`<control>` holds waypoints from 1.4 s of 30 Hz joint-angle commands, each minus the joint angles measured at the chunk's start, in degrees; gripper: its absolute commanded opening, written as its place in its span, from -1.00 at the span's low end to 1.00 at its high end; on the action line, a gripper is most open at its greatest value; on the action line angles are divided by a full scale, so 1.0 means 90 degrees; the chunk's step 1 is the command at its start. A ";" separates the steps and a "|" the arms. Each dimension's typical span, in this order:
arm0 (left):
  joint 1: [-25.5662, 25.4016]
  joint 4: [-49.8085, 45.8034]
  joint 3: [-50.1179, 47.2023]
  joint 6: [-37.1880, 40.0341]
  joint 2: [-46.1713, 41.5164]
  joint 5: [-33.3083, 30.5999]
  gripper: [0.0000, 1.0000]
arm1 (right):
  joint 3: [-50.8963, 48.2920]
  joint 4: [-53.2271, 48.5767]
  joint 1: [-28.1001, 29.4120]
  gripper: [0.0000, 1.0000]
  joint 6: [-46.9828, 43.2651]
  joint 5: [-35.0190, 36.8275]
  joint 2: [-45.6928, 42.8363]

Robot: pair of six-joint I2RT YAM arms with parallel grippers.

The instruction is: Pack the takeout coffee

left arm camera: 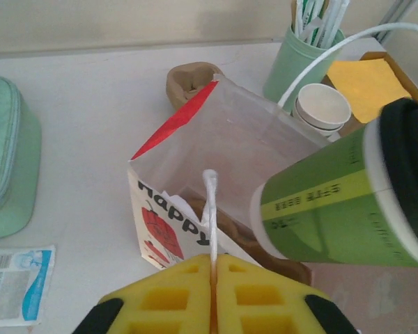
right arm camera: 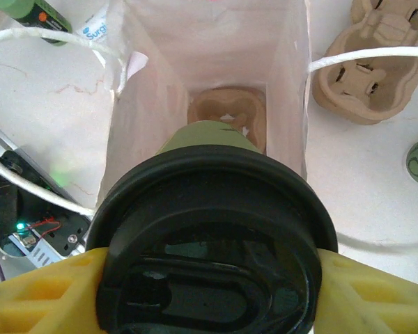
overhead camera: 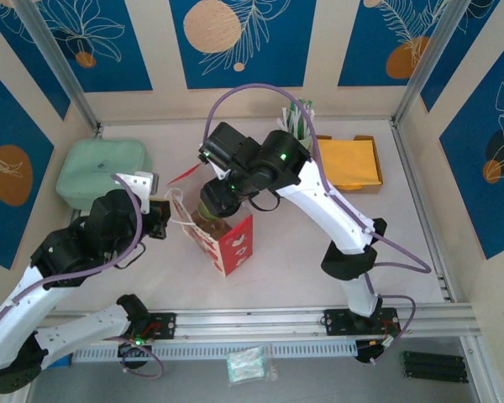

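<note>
- Your right pincer [right arm camera: 209, 299] grasps the lidded coffee cup [right arm camera: 209, 229], with the paper bag [right arm camera: 146, 104] just below; seating it in the cup carrier [right arm camera: 226, 111] remains.
- Your left pincer [left arm camera: 212, 275] clenches the bag handle [left arm camera: 210, 195].

Overhead, two wrist close-ups, shared bag [overhead camera: 228, 242]

One paper bag [overhead camera: 228, 242] stands on the worktop [overhead camera: 294, 277], with two white cord handles [right arm camera: 376, 53]. One lidded takeout coffee [left arm camera: 334, 209] hangs over the bag's mouth. There are two cardboard cup carriers [right arm camera: 373, 69], one inside the bag and one just beside it. Behind the bag are one mint tumbler [left arm camera: 296, 62] of sticks, one stack of white cups [left arm camera: 322, 108] and one patch of orange paper [overhead camera: 351, 162]. Left of the bag are one mint case [overhead camera: 101, 172] and one sachet [left arm camera: 14, 282].
</note>
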 commanded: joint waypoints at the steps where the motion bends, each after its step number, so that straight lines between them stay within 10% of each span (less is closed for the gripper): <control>1: 0.0055 0.0201 -0.0074 0.0025 -0.0080 0.0246 -0.92 | 0.0231 -0.0219 0.0035 0.24 -0.0090 0.0041 0.0211; 42: 0.0058 0.0406 -0.0431 -0.0053 -0.0366 0.0481 -1.00 | -0.0388 -0.1005 0.0054 0.24 0.0041 0.0126 0.0744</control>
